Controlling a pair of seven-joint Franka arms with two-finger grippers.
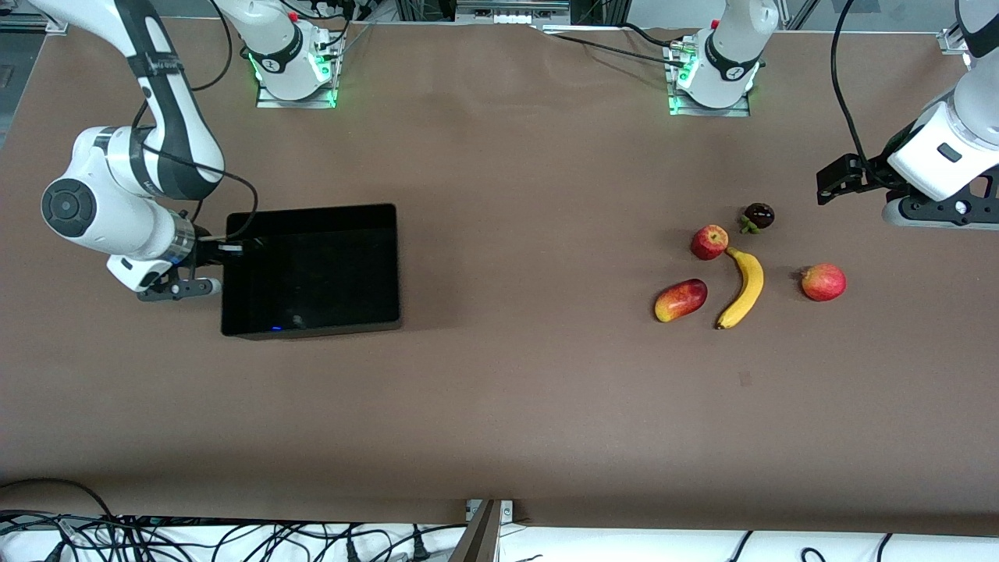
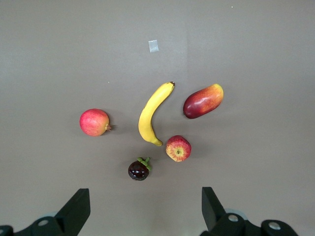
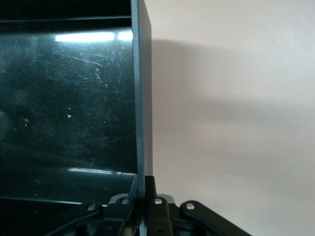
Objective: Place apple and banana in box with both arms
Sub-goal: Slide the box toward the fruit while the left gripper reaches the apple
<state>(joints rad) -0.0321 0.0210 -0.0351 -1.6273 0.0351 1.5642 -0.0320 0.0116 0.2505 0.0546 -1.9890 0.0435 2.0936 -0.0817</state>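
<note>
The red flecked apple (image 1: 709,242) lies against the tip of the yellow banana (image 1: 743,289) toward the left arm's end of the table; both show in the left wrist view, apple (image 2: 178,148) and banana (image 2: 152,114). The black box (image 1: 312,273) stands empty toward the right arm's end. My right gripper (image 1: 226,248) is shut on the box's end wall (image 3: 141,98), one finger on each side (image 3: 145,196). My left gripper (image 1: 835,181) hangs open and empty over bare table beside the fruits (image 2: 142,211).
A red-and-yellow mango-like fruit (image 1: 680,300) lies beside the banana. A pinkish-red round fruit (image 1: 823,282) lies toward the left arm's end. A small dark purple fruit (image 1: 758,215) with green leaves lies just farther from the front camera than the apple. Brown table (image 1: 531,390) between box and fruits.
</note>
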